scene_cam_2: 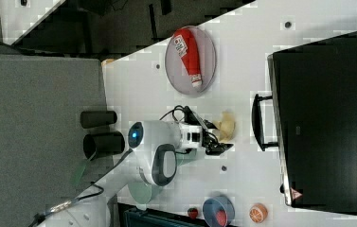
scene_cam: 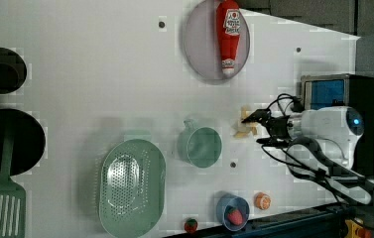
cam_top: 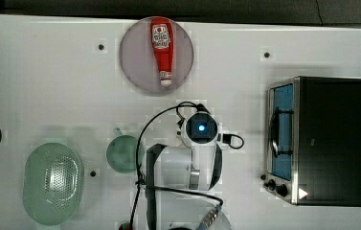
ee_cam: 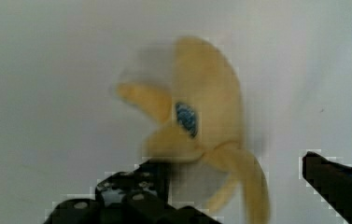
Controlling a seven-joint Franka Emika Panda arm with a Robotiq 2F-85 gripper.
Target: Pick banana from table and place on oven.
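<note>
The pale yellow banana (ee_cam: 206,116) lies on the white table (scene_cam: 100,74) with its peel flaps splayed. In the left view the banana (scene_cam: 243,125) sits just off the fingertips of my gripper (scene_cam: 252,130). The gripper (ee_cam: 233,161) is open, its two black fingers (ee_cam: 136,186) standing either side of the banana's peel end without touching it. The right view has the gripper (scene_cam_2: 219,137) low over the banana (scene_cam_2: 227,124), which lies in front of the oven (scene_cam_2: 327,113) door. The oven (cam_top: 333,139) stands at the top view's right, and its black top is bare.
A ketchup bottle (cam_top: 162,48) lies on a grey plate (cam_top: 135,52). A green cup (scene_cam: 202,146) and a green colander (scene_cam: 132,186) stand nearby. At the left view's bottom are a blue bowl (scene_cam: 232,210) and an orange slice (scene_cam: 262,200). Black pans (scene_cam: 1,141) stand at the left view's left.
</note>
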